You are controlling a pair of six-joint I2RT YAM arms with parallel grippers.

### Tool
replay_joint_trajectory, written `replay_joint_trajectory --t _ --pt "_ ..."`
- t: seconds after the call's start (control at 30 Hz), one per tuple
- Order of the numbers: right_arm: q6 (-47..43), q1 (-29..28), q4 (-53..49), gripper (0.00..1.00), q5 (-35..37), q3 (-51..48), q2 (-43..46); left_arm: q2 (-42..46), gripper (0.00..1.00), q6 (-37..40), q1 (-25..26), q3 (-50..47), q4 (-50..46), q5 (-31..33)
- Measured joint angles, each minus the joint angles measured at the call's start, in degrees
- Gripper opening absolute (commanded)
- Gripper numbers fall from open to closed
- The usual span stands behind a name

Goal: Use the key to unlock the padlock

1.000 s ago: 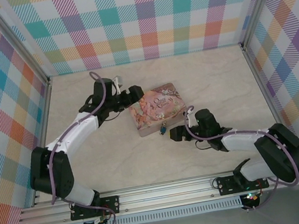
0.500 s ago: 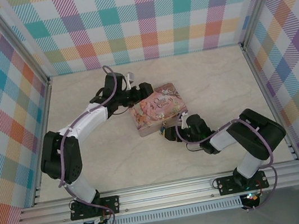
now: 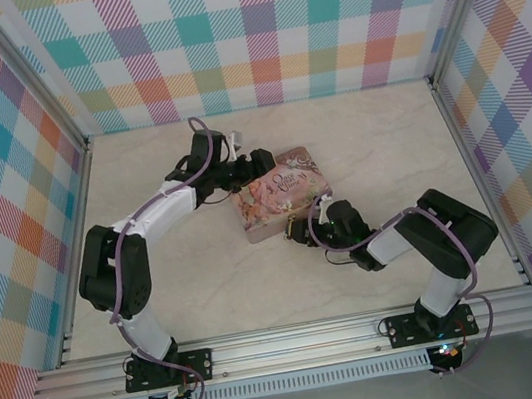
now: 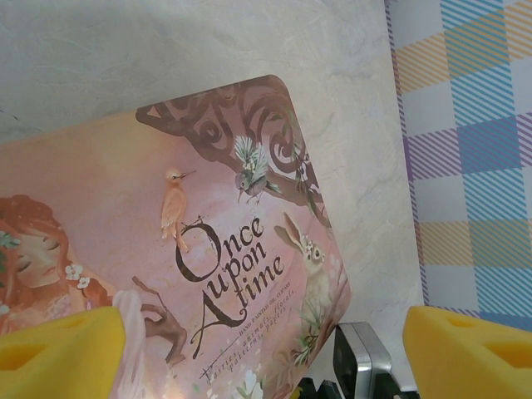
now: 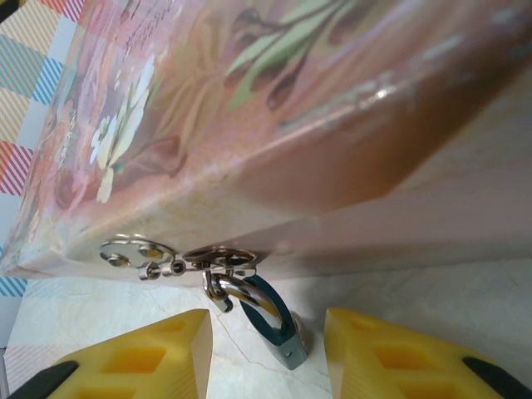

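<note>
Right gripper (image 5: pixel 268 353) is down low at the near face of the tin (image 4: pixel 125 216), and the padlock (image 5: pixel 268 320) is right there between its yellow pads (image 5: pixel 145 357). It hangs by its shackle from the little metal hasp (image 5: pixel 179 256) on the tin's front edge, blue body pointing down toward the table (image 3: pixel 368 143). The jaws are open, one pad either side of the lock, with a sliver of daylight on both sides and no contact that I can see.

Over on the far side, the left gripper (image 4: pixel 264 353) sits above the lid with its fingers spread wide. One pad is over the picture on the lid and the other is out past the tin's edge. It holds nothing, and it doesn't touch the lid at all.

As for the key, I can't pick it out. There's a silvery glint at the padlock's lower end, but it's too small to call.

The danger, as I judge it, is that the lock dangles freely. If one pad touches first, the body may swing or twist on the hasp and squirt out of the pinch. Clamp too low and the pads could cover the keyhole end. With the left fingers not bracing the tin, a sideways nudge could also slide the whole tin across the table.
</note>
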State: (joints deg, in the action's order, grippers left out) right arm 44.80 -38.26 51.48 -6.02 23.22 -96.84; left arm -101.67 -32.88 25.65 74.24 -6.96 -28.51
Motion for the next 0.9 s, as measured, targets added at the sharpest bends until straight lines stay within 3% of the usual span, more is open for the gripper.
replay_joint_trajectory --t 0.2,0.43,0.9 --pt "0.68 -0.04 1.07 0.32 0.07 0.63 -0.98 -0.28 0.86 0.0 0.04 0.13 0.0 0.02" --pt "0.94 -0.2 1.2 0.18 0.09 0.68 -1.07 -0.59 0.86 0.0 0.04 0.81 -0.02 0.04" --pt "3.17 -0.74 -9.79 0.13 4.35 2.93 2.93 -0.98 0.86 2.1 0.39 0.83 -0.63 0.72"
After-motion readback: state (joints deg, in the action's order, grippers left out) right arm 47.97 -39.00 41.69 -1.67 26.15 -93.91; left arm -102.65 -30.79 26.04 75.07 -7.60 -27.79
